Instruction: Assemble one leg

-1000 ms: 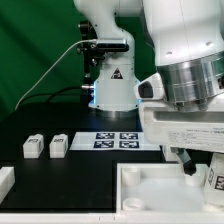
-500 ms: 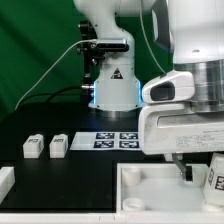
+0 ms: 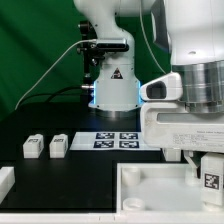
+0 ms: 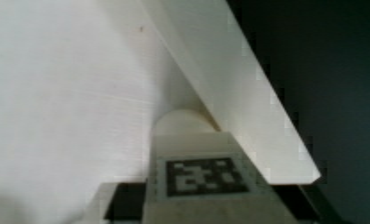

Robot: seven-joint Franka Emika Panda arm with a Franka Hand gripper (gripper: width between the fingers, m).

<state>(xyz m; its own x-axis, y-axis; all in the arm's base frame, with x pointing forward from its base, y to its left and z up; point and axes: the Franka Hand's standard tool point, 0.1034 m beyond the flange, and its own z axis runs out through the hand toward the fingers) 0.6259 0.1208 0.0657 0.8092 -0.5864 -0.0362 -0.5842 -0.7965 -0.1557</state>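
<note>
My gripper (image 3: 205, 168) is shut on a leg (image 3: 211, 173), a small white post with a black-and-white tag. It holds the leg upright over the right end of the large white panel (image 3: 150, 185). In the wrist view the held leg (image 4: 203, 178) fills the space between my fingers, and my gripper (image 4: 203, 208) points down at the panel (image 4: 66, 100), close to its raised rim (image 4: 235, 80) and a rounded corner recess (image 4: 182, 122). Two more legs (image 3: 33, 147) (image 3: 58, 146) stand side by side on the black table at the exterior view's left.
The marker board (image 3: 120, 140) lies flat in front of the arm's white base (image 3: 110, 80). A white part (image 3: 5, 180) shows at the lower left edge. My arm's bulky white hand (image 3: 185, 120) hides the table at the exterior view's right.
My wrist has turned and my hand has sunk a little over the panel's right end. The held leg now shows more fully, with its tag in sight. The two standing legs have not moved.
</note>
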